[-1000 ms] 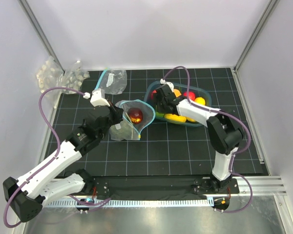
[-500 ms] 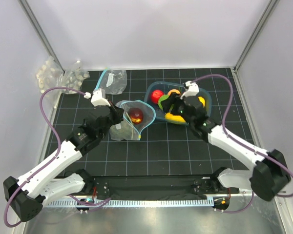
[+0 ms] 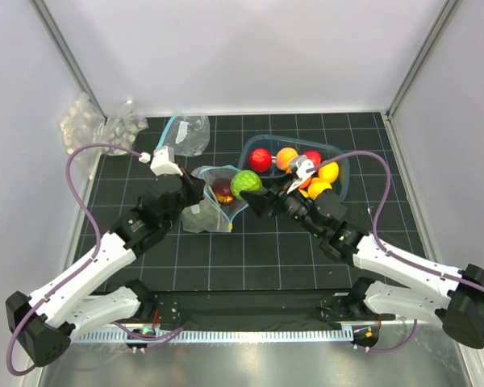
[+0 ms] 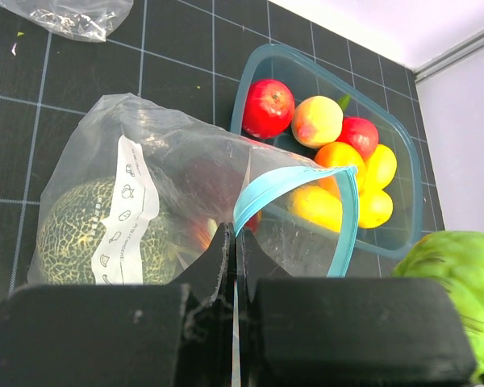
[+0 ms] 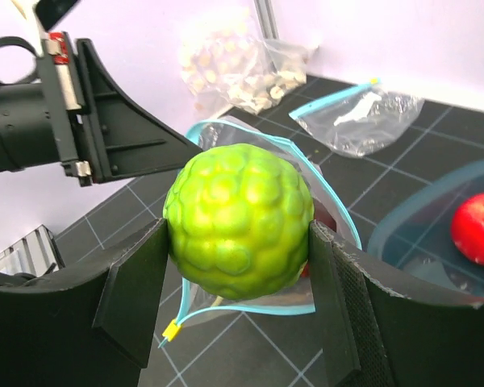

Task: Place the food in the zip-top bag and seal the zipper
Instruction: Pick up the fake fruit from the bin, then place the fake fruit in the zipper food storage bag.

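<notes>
The zip-top bag (image 3: 212,206) lies mid-table, its mouth held up and open. My left gripper (image 3: 197,192) is shut on the teal zipper (image 4: 284,182) at the mouth's edge. Inside the bag are a dull-green melon (image 4: 87,234) and a red ball (image 3: 223,191). My right gripper (image 3: 247,187) is shut on a bumpy green ball (image 5: 238,216), holding it just above the bag's open mouth (image 5: 340,219). The green ball also shows at the right edge of the left wrist view (image 4: 460,282). More food, red (image 3: 260,159), orange (image 3: 287,158) and yellow (image 3: 328,172), lies in a teal container (image 3: 344,167).
A second, empty zip bag (image 3: 185,133) lies at the back. Clear packs of white lumps (image 3: 89,125) sit in the back left corner. White walls close in the black grid mat on three sides.
My right gripper has lifted the green ball out of the container and carried it left to above the bag's mouth. The left arm has held still with the zipper edge.
</notes>
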### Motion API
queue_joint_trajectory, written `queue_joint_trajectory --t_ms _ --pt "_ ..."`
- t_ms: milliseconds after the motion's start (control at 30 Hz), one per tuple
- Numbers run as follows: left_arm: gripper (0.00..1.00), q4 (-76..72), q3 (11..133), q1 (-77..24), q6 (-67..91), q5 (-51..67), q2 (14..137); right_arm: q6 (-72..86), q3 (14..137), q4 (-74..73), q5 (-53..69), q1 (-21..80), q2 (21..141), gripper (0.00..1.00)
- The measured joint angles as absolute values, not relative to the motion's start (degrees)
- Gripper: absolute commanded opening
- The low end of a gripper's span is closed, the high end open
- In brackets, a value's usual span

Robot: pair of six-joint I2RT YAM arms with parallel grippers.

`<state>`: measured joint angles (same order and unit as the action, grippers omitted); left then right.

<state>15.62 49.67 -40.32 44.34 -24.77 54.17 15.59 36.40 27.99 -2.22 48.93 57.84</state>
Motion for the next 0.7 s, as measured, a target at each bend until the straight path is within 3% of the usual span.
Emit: queue_joint_trajectory --t_ms 367,567,600,633,667,700 --pt "0.0 15.55 49.67 -40.32 44.36 -24.16 54.28 13.21 36.42 29.56 -2.22 50.13 60.34 0.4" --pt "0.0 15.42 49.67 -40.32 44.34 -24.12 54.28 13.52 42.76 28.56 -3.42 50.19 70.39 0.43" --pt "0.0 15.4 49.67 -40.32 44.38 -23.97 54.28 13.91 44.6 28.4 -3.95 50.19 72.88 0.48" --pt "0.0 15.38 49.67 -40.32 44.38 -23.88 54.26 14.41 46.61 28.16 -4.16 50.26 75.37 0.61" --pt "0.0 15.31 49.67 -40.32 44.4 -23.68 54.26 14.98 48.38 28.12 -4.47 50.33 77.54 0.75" --pt "0.0 15.25 49.67 -40.29 44.45 -23.49 54.26 15.59 50.09 27.55 -5.37 50.59 79.68 0.99"
